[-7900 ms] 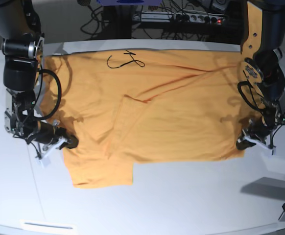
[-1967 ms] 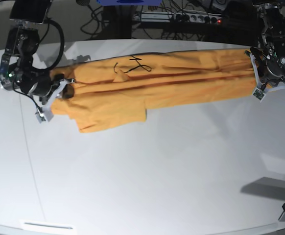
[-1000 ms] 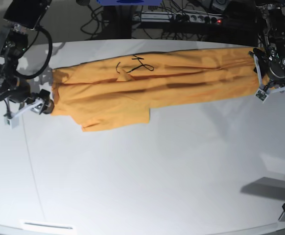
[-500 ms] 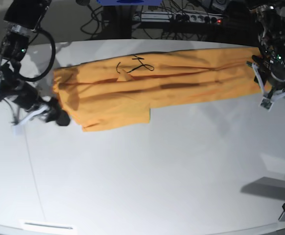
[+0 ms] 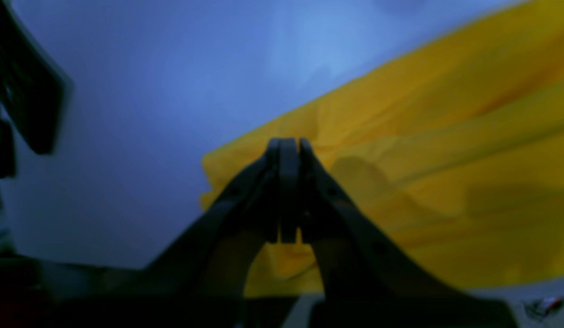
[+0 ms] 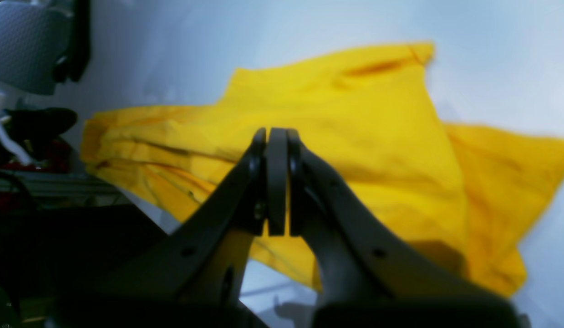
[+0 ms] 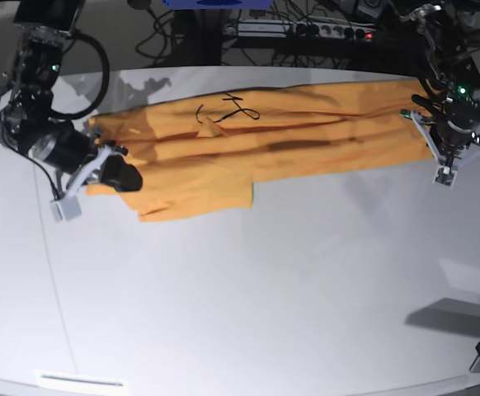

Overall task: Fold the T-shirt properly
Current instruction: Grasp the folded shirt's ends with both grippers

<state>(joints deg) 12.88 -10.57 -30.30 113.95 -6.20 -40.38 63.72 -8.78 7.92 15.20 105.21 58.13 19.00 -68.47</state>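
In the left wrist view, the left gripper [image 5: 288, 191] is showing its jaws pressed flat together with no cloth between them. The shirt [image 5: 436, 150] is lying beyond and under the tips, its near end bunching a little on the table [image 5: 127, 91].

In the right wrist view, the right gripper [image 6: 277, 182] is likewise standing closed on nothing. The shirt [image 6: 354, 136] is spreading out behind it in stacked layers, with one flap sticking out toward the right of the picture.

In the base view, the shirt [image 7: 265, 144] is lying as a long narrow band across the far part of the table [image 7: 265, 313], doubled lengthwise, with a sleeve [image 7: 199, 202] hanging out of the band on its near edge. The right gripper [image 7: 129, 177] is sitting at one end of the band and the left gripper [image 7: 442, 153] at the other, neither holding it. By my reading, the first lengthwise fold is standing done; the stray sleeve is waiting to be tucked in, and the band is waiting to be folded across its length.
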